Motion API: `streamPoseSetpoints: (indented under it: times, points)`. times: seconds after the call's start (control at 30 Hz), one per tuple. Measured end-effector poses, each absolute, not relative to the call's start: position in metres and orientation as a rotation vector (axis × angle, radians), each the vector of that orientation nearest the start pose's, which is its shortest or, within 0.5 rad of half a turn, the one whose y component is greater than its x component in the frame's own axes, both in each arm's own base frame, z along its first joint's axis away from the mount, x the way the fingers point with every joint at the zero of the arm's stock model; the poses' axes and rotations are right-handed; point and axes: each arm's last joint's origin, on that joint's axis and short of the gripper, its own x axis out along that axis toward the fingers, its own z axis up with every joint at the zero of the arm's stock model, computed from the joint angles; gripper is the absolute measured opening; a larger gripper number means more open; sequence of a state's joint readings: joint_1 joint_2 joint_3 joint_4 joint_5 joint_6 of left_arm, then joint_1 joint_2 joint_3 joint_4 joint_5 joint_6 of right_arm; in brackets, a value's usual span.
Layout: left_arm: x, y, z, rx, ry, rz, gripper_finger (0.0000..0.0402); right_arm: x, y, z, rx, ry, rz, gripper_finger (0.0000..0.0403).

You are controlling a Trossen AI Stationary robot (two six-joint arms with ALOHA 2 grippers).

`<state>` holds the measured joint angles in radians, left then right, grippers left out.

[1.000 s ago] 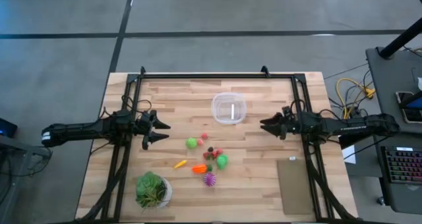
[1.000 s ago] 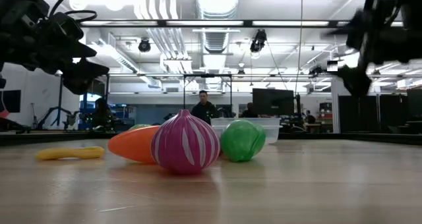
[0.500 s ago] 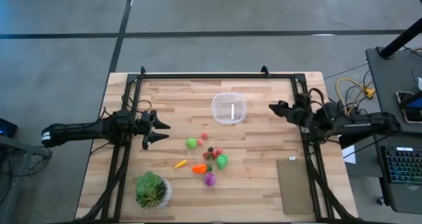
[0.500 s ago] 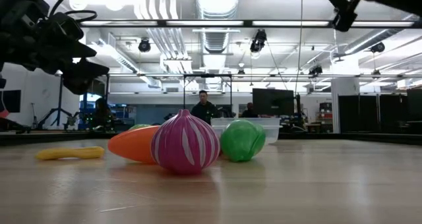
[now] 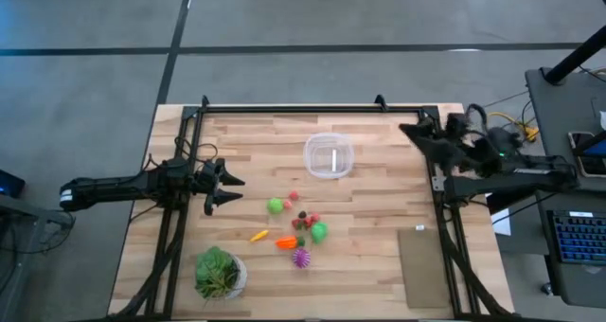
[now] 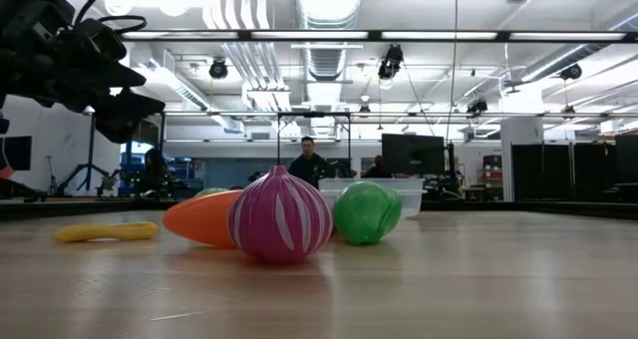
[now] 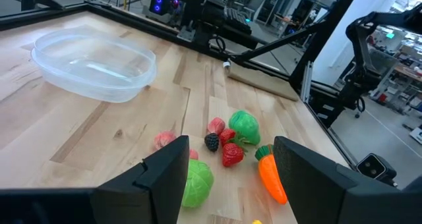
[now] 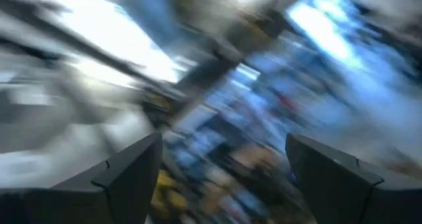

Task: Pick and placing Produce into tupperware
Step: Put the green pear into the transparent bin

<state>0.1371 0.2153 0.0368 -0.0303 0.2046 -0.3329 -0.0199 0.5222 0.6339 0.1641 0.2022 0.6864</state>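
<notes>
The produce lies in a loose group on the table's middle: a green piece (image 5: 275, 205), a small red one (image 5: 294, 196), red and dark berries (image 5: 303, 218), a second green piece (image 5: 318, 232), an orange carrot (image 5: 286, 242), a yellow piece (image 5: 258, 235) and a purple ball (image 5: 301, 258). The clear tupperware (image 5: 329, 156) stands beyond them, toward the far edge. My left gripper (image 5: 223, 186) hovers open left of the produce, and its wrist view shows the green piece (image 7: 194, 181) and the tupperware (image 7: 92, 62) ahead. My right gripper (image 5: 409, 131) is open, raised near the far right corner, away from everything.
A leafy plant in a white pot (image 5: 220, 273) stands near the near left corner. A brown flat pad (image 5: 421, 265) lies by the right edge. Black frame rails (image 5: 312, 108) run along the far edge and both sides. Bare wood lies between the produce and the pad.
My right gripper has swung from beside the tupperware toward the table's far right corner and risen, turning away from the produce; it has left the low view. The left arm and all the produce have kept still.
</notes>
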Motion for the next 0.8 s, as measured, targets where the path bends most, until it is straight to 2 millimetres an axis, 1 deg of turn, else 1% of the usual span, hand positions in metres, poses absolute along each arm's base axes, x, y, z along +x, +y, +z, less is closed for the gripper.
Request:
streamPoseSetpoints:
  times: [0.07,0.13,0.17,0.23,0.3,0.37,0.4,0.53,0.63,0.8]
  points:
    - [0.108,0.009,0.156,-0.367,0.215,-0.032,0.0208,0.129,-0.009,0.341,0.806,-0.174,-0.21,0.0313]
    - [0.108,0.009,0.156,-0.367,0.215,-0.032,0.0208,0.136,-0.009,0.336,0.864,-0.053,-0.262,0.0313]
    - [0.108,0.009,0.156,-0.367,0.215,-0.032,0.0208,0.141,-0.009,0.337,0.886,-0.037,-0.273,0.0313]
    - [0.108,0.009,0.156,-0.367,0.214,-0.032,0.0208,0.152,-0.01,0.346,0.906,-0.072,-0.27,0.0313]
    - [0.108,0.009,0.156,-0.367,0.214,-0.032,0.0208,0.164,-0.011,0.352,0.854,-0.088,-0.293,0.0313]
    - [0.108,0.009,0.156,-0.367,0.215,-0.033,0.0208,0.178,-0.012,0.356,0.731,-0.066,-0.321,0.0313]
    - [0.108,0.009,0.156,-0.367,0.214,-0.033,0.0208,0.185,-0.013,0.357,0.698,-0.043,-0.345,0.0313]
    - [0.108,0.009,0.156,-0.367,0.212,-0.033,0.0208,0.208,-0.014,0.358,0.707,0.084,-0.438,0.0313]
    - [0.108,0.009,0.156,-0.367,0.212,-0.033,0.0208,0.222,-0.014,0.36,0.696,0.201,-0.441,0.0313]
    - [0.108,0.009,0.156,-0.367,0.211,-0.033,0.0208,0.246,-0.011,0.358,0.654,0.484,-0.44,0.0313]
